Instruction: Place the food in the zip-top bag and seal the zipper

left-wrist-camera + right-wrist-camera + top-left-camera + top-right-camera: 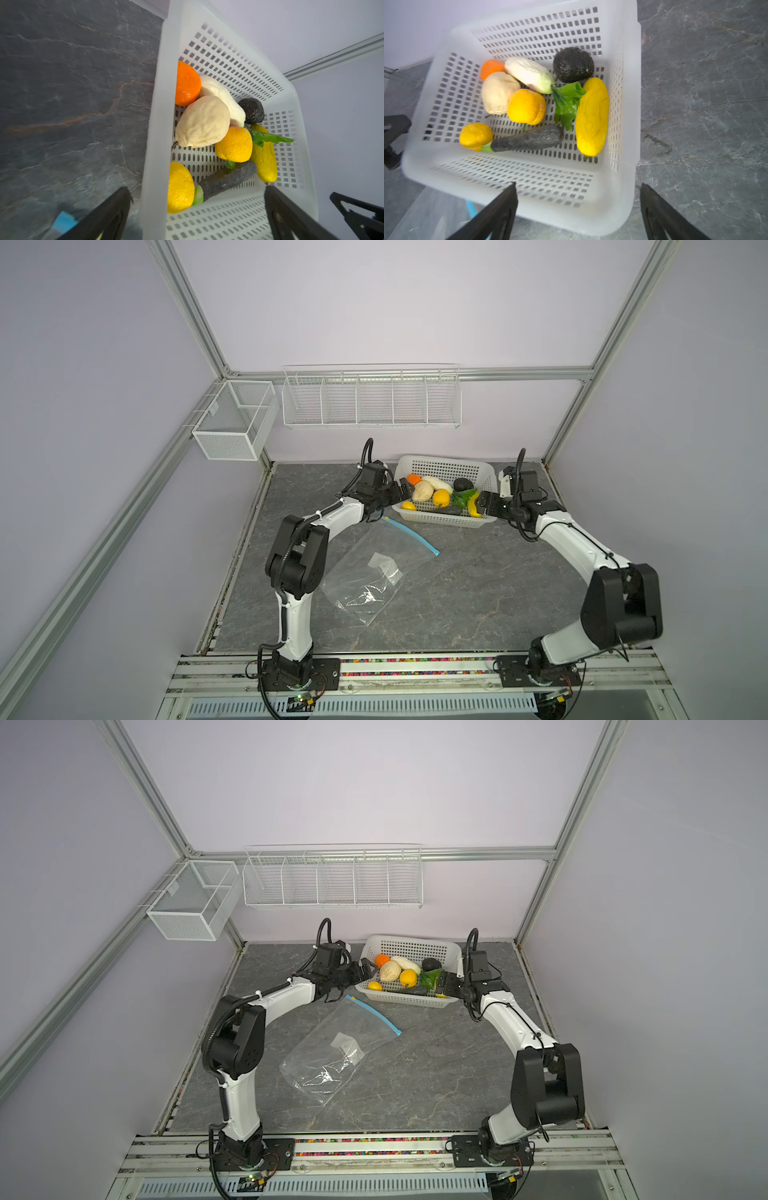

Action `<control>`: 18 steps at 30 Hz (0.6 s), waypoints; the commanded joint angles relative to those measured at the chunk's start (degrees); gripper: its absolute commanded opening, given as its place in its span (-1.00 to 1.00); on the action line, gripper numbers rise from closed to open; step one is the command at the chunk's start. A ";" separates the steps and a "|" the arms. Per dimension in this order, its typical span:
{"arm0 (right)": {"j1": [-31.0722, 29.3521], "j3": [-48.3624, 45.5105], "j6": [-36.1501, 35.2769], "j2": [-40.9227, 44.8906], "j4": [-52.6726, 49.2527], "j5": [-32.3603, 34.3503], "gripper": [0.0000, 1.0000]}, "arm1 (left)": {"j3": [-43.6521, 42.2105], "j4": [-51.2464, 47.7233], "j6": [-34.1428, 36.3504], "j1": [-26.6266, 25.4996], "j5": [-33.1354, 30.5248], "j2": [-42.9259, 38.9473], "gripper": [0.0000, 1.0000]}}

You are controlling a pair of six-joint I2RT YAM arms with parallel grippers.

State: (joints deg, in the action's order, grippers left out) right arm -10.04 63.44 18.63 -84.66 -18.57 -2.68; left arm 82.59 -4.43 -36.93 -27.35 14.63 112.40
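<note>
- The zip-top bag (pixel 374 568) lies flat, centre, with its zipper (pixel 411 536) facing the basket (pixel 440 520); unheld, its mouth may not open.
- The food (pixel 441 497) all sits in the basket, far centre.
- Left gripper (pixel 406 489) and right gripper (pixel 480 502) gape wide and empty over the basket's left and right walls; closing could snag plastic.
</note>
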 commanded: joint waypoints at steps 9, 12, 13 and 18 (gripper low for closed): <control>-15.61 -12.73 -4.91 5.42 12.68 -18.20 0.72 | -16.36 -17.91 1.36 -4.04 -0.72 -29.28 0.73; -15.86 -12.60 -5.65 1.25 14.17 -19.54 0.65 | -22.59 -20.14 -0.38 -6.13 0.05 -34.15 0.72; -15.83 -12.63 -5.98 0.38 14.78 -19.93 0.63 | -24.79 -19.97 -1.48 -6.51 0.55 -35.65 0.74; -16.99 -11.95 -7.60 -3.53 16.90 -20.93 0.62 | -35.74 -16.60 -7.83 -8.71 2.15 -44.40 0.86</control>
State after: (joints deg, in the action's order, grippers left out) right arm -26.20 51.37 13.63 -86.89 -4.86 -21.19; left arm 50.15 -19.94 -40.29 -35.05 15.51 71.46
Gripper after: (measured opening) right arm 0.809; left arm 0.927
